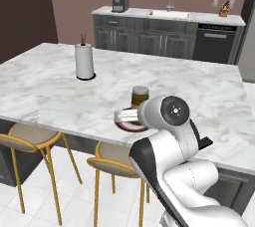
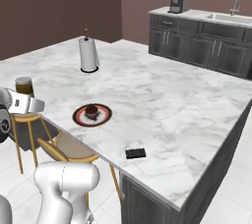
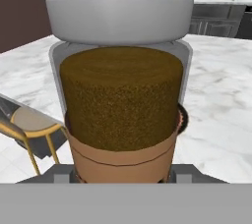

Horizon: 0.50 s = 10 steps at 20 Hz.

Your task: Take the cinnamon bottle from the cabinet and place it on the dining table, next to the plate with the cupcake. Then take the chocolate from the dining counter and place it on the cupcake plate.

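Note:
My gripper point(image 3: 123, 174) is shut on the cinnamon bottle point(image 3: 120, 95), a brown jar with a grey lid that looms large in the hand view. From the left base view the bottle point(image 1: 140, 95) hangs upright well in front of the plate point(image 1: 130, 125), which my arm partly hides. From the right it point(image 2: 23, 86) is in the air to the left of the dining table's point(image 2: 162, 95) near edge, with the gripper point(image 2: 25, 100) under it. The plate point(image 2: 92, 115) carries the cupcake point(image 2: 91, 111). The chocolate point(image 2: 135, 153) lies flat near the table's front edge, right of the plate.
A paper towel roll point(image 1: 84, 61) stands upright on the far left part of the slab. Yellow-legged stools point(image 1: 30, 139) point(image 1: 114, 165) sit under the near edge. A back counter with a sink and coffee machine point(image 1: 120, 1) runs along the wall.

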Available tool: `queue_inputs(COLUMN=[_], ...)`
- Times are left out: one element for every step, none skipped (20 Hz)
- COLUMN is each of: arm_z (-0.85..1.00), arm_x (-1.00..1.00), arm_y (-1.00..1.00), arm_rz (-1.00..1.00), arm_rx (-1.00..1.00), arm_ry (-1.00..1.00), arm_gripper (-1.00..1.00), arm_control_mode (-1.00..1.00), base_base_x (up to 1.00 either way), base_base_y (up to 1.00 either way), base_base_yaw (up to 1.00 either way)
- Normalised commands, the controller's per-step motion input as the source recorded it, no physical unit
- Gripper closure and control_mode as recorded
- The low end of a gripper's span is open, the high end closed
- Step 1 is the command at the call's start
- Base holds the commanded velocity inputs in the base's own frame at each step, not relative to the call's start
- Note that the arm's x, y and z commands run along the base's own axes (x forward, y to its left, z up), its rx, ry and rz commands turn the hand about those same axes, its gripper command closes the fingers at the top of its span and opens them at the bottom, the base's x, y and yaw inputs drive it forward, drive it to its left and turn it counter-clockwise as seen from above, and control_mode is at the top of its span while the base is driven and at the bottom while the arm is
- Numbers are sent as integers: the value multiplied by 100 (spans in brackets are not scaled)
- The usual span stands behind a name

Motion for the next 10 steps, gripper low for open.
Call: queue_inputs(arm_z=[0,0,0,0,0,0,0,0,0,0], arm_x=[0,0,0,0,0,0,0,0,0,0], arm_y=[0,0,0,0,0,0,0,0,0,0], arm_rz=[0,0,0,0,0,0,0,0,0,0], arm_rx=[0,0,0,0,0,0,0,0,0,0], arm_ry=[0,0,0,0,0,0,0,0,0,0], arm_gripper=[100,100,100,100,100,100,100,100,100,100], arm_control_mode=[100,100,100,100,100,100,100,100,100,100], base_base_x=[53,54,55,54,53,48,46,49,49,47], base_base_y=[19,21,23,24,25,26,24,22,21,17], base_base_yaw=[-5,-7,-9,-10,-10,-11,-11,-13,-14,-13])
